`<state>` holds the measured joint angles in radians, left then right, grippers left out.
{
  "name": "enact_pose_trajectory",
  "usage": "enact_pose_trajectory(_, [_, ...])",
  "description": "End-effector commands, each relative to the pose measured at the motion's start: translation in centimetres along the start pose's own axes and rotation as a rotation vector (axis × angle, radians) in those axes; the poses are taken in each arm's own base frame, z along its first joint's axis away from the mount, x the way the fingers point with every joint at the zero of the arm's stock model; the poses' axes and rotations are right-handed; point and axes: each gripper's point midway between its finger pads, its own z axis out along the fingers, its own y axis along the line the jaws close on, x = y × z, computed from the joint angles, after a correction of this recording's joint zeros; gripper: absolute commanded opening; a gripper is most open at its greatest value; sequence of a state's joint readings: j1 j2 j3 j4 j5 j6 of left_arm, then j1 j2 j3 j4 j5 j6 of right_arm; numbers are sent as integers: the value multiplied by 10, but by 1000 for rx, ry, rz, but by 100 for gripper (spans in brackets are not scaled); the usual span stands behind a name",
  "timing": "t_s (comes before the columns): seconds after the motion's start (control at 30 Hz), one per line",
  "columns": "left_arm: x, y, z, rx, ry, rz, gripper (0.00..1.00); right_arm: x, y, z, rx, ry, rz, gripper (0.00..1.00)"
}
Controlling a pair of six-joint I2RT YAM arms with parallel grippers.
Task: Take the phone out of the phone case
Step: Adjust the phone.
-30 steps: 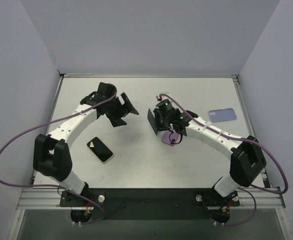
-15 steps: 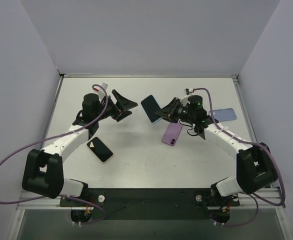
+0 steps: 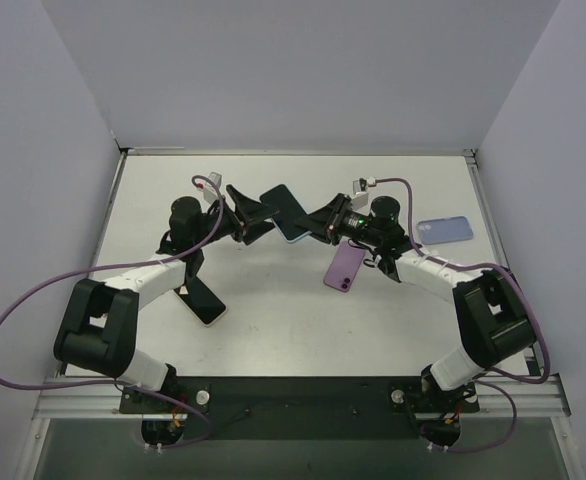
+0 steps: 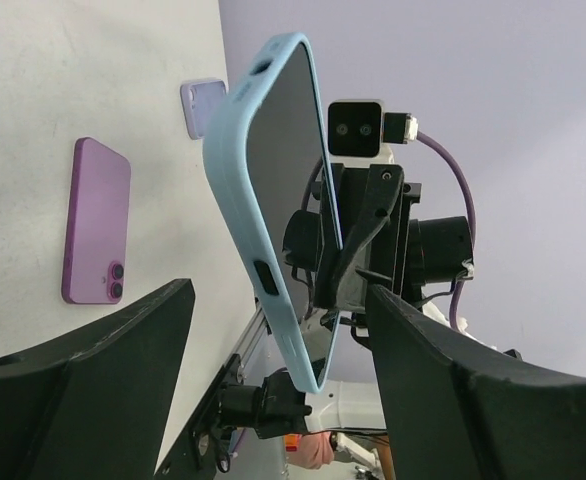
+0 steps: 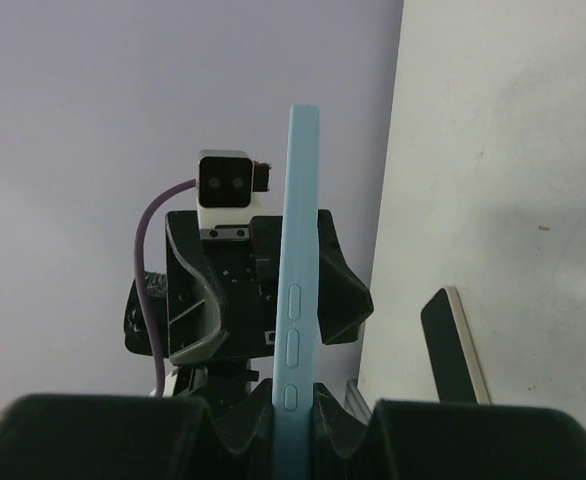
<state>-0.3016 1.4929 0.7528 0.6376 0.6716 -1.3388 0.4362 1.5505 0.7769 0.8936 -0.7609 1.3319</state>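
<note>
A phone in a light blue case (image 3: 283,211) is held in the air over the middle of the table. My right gripper (image 3: 321,221) is shut on its right end; in the right wrist view the case (image 5: 299,270) stands edge-on, clamped between the jaws of that gripper (image 5: 295,425). My left gripper (image 3: 254,217) is open and faces it from the left. In the left wrist view the case (image 4: 265,210) reaches down between the spread fingers (image 4: 93,390) of the left gripper (image 4: 278,385) without touching them.
A purple phone (image 3: 345,266) lies face down on the table under the right gripper. A black phone with a pale rim (image 3: 202,300) lies at the front left. An empty blue case (image 3: 444,231) lies at the right.
The right gripper carried the cased phone up and left toward the centre. The left gripper swung right to meet it and now has its open fingers around the phone's end.
</note>
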Motion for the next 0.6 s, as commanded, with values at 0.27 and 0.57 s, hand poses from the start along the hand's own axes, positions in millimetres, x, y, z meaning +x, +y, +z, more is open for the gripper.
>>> enact_pose_trajectory(0.27, [-7, -26, 6, 100, -17, 9, 67, 24, 57, 6, -203, 85, -130, 0])
enact_pose_trajectory(0.57, [-12, -26, 6, 101, -53, -29, 1, 29, 39, 7, -166, 103, -103, 0])
